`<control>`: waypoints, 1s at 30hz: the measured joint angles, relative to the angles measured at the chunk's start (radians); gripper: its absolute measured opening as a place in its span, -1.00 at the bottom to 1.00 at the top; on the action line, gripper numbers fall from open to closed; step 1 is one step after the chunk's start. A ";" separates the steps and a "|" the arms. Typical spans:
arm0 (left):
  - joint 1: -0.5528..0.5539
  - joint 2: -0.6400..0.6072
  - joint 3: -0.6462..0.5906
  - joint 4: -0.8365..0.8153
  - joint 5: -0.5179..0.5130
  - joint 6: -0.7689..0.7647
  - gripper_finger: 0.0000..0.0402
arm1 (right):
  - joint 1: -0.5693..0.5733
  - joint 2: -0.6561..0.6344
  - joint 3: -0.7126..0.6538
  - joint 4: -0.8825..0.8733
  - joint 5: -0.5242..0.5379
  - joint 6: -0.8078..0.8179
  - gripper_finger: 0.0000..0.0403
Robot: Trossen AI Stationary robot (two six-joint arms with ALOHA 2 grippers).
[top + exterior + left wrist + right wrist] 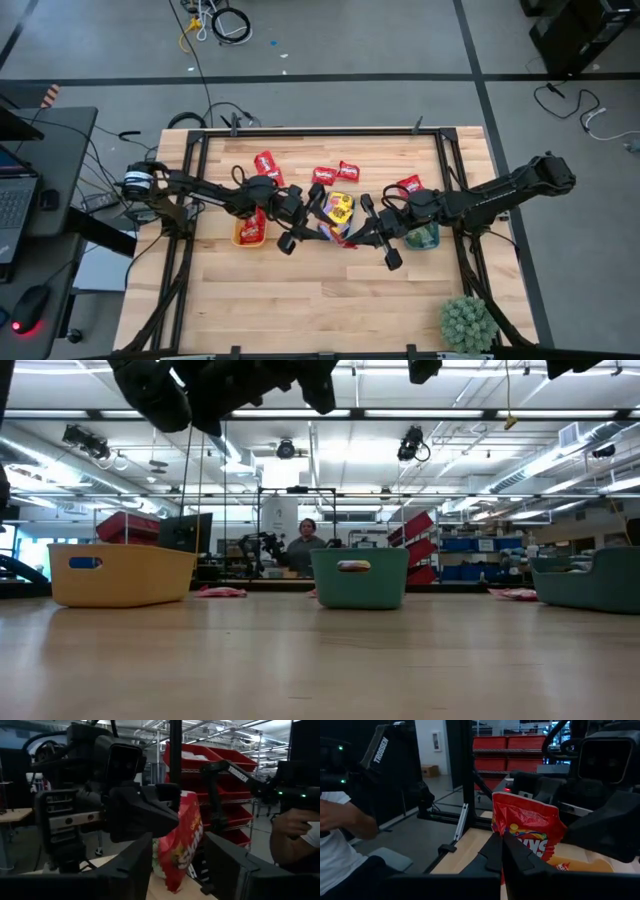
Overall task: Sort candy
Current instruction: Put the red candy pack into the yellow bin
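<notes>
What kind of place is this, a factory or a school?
Probably a robotics lab or workshop: red storage bins on racks, a person seated at a bench, loose cables on the concrete floor.

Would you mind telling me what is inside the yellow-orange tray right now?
The yellow-orange tray holds at least one red candy packet, seen from above. The left arm crosses over it, so whatever else lies underneath cannot be seen, and the low view shows only the tray's outer wall.
</notes>
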 joint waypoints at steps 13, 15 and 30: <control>-0.016 0.000 0.001 0.035 0.078 0.028 -0.96 | 0.000 0.000 0.000 0.016 -0.002 -0.007 -1.00; -0.015 0.000 0.001 0.035 0.053 0.035 -0.97 | 0.001 0.000 0.000 0.015 0.021 0.006 -0.98; 0.030 -0.212 0.001 -0.418 -0.193 0.218 -1.00 | 0.000 -0.093 0.000 -0.166 0.444 0.000 -0.18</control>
